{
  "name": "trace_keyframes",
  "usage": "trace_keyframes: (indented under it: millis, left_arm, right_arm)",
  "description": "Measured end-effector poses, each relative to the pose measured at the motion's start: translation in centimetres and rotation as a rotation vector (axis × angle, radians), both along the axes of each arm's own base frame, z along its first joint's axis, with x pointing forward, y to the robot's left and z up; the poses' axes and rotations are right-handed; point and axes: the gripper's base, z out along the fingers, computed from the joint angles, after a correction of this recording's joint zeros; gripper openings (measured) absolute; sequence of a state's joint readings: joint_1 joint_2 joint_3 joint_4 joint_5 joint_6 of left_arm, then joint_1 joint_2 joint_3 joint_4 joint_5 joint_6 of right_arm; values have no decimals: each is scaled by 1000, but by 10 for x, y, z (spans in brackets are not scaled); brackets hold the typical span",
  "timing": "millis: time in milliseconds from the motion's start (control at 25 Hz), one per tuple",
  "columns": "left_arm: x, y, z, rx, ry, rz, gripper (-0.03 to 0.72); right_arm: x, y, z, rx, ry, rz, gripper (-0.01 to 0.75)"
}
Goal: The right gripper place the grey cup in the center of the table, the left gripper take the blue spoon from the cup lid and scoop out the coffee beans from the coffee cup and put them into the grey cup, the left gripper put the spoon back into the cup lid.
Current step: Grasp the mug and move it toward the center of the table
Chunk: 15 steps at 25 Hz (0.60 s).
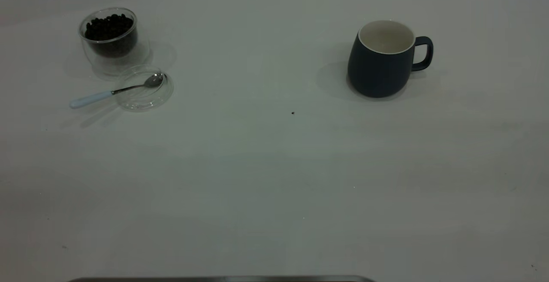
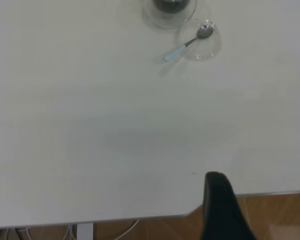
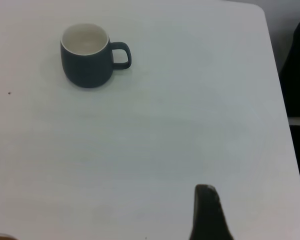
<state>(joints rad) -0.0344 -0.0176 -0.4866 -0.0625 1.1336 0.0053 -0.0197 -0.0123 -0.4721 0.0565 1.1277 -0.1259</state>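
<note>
One vessel matters first: the grey cup stands upright and empty, well apart from the right gripper, far ahead of it across bare table, its loop handle turned away from the table's middle. Only one dark finger shows, so I cannot tell how wide that gripper stands. The left gripper is likewise unreadable, with the blue spoon lying far ahead on the cup lid.

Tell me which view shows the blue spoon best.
The exterior view: the blue spoon shows clearly, bowl resting in the cup lid, handle out over the table. The left wrist view shows it farther off; the right wrist view misses it.
</note>
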Motion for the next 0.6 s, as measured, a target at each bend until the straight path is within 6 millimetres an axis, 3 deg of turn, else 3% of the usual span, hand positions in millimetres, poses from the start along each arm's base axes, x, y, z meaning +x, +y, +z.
trace_keyframes:
  millis: [120,240,400,600]
  left_arm:
    - [0,0,0,0,0,0,475]
    - [0,0,0,0,0,0,475]
    - [0,0,0,2,0,-2,475]
    - [0,0,0,2,0,-2,475]
  right_arm:
    - [11,-2,6,-30,45,-9,457]
    - [38,-7,14,-94,144,-10,457]
    - [85,-12,27,-220,265,38,457]
    - [150,-14,27,-398,370,206,457]
